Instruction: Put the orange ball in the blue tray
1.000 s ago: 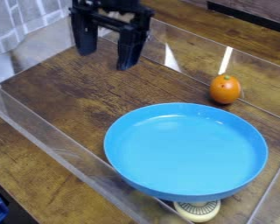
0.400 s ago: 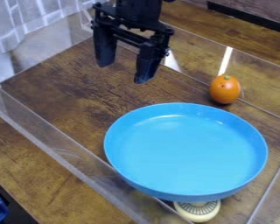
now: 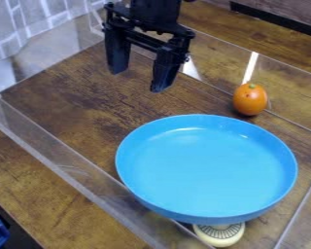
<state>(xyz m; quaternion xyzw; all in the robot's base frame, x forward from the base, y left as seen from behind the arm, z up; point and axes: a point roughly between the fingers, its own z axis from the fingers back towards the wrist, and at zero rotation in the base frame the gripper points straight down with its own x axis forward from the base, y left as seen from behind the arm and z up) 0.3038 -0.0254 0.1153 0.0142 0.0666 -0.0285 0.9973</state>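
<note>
I am holding my gripper (image 3: 140, 72) wide open and empty above the far left of the worktop (image 3: 67, 107), while the orange ball (image 3: 251, 98) is sitting well off to its right (just beyond the blue tray's (image 3: 152, 190) far rim).

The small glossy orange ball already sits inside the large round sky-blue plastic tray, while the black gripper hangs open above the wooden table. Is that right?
Not quite. The camera view shows the small glossy orange ball resting on the wooden table beyond the large round sky-blue plastic tray, outside its rim; the tray holds nothing. The rest stands: the black gripper hangs open above the table.
</note>
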